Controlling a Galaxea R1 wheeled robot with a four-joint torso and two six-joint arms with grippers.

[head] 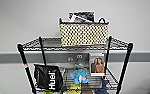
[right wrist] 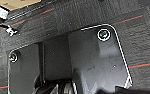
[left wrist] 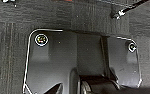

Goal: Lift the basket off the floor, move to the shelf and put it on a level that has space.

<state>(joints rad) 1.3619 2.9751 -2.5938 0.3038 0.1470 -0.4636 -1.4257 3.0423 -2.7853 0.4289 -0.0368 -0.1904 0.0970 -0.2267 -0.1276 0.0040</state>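
The cream woven basket [head: 84, 33] with its dark rim and loop handles stands on the top wire-grid level [head: 48, 44] of the black wire shelf [head: 126, 62], a little right of the tier's middle. Something dark and white pokes up out of it. Both wrist views look down past the robot's dark plate at the dark grey carpet floor [left wrist: 8, 50] [right wrist: 131, 37].
On the lower tier sit a black "Huel" bag [head: 48, 77], a blue soft toy [head: 79, 76], a photo card [head: 97, 64] and other small items. A grey wall with a darker band stands right behind the rack. A caster foot [left wrist: 117, 14] shows on the carpet.
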